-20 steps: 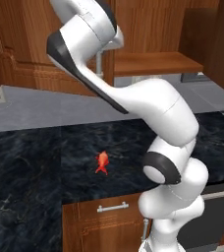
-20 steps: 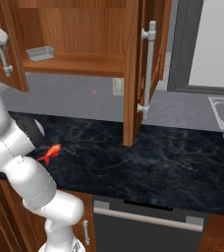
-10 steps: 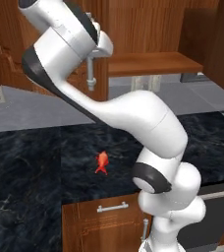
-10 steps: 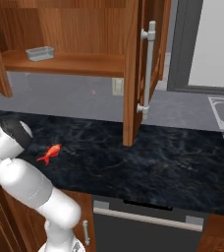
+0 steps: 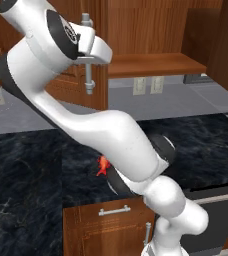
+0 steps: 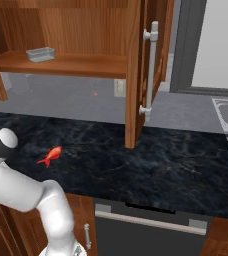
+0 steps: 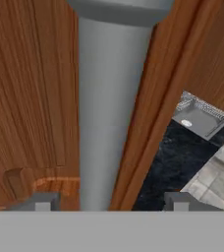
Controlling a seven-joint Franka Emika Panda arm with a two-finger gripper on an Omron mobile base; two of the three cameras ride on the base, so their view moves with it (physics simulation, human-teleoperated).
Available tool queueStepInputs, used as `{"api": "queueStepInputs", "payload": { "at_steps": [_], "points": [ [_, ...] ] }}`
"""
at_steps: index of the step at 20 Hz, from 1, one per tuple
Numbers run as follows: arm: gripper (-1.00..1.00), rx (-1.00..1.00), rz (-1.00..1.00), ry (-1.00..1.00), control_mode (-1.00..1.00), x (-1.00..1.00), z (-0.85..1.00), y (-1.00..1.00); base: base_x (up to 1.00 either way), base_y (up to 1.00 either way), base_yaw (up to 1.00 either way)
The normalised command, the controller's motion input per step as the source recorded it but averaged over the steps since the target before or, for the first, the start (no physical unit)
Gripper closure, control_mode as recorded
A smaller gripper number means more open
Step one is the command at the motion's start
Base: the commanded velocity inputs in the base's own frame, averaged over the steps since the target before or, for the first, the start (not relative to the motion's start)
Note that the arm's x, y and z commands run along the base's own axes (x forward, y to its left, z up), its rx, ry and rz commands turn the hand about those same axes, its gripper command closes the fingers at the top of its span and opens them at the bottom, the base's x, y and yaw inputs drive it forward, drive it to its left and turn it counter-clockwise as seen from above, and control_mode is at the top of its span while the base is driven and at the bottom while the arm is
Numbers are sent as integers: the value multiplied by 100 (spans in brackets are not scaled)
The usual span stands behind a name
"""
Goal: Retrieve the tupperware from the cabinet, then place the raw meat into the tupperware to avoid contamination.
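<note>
Gripper (image 7: pixel 106 203) at left door handle (image 7: pixel 104 113), fingers (image 7: pixel 35 202) wide either side of bar, no grip. Tupperware (image 6: pixel 41 54) on cabinet (image 6: pixel 86 64) shelf, left end. Meat (image 6: pixel 50 155) on counter (image 6: pixel 161 165). Risk: arm clips door while reaching for tupperware.

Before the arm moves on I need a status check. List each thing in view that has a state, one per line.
cabinet: both doors open, shelf exposed.
tupperware: on the cabinet shelf, not yet retrieved.
raw meat: lying loose on the dark counter.
gripper: fingers spread either side of the left door's bar handle, not clamping it.
</note>
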Motion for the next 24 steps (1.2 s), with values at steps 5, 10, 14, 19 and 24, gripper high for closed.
{"api": "queueStepInputs", "payload": {
  "at_steps": [5, 10, 14, 19, 24],
  "points": [
    [-100, 0, -18, 17, -100, -44, 6, -34, 0, 0, 0],
    [-100, 0, -17, 11, -100, -54, 3, -41, 0, 0, 0],
    [-100, 0, -17, 6, -100, -61, 2, -39, 0, 0, 0],
    [-100, 3, -21, 2, -100, -67, 0, -15, 0, 0, 0],
    [-100, 16, -23, 14, -100, -42, 13, -13, 0, 0, 0]
  ]
}}
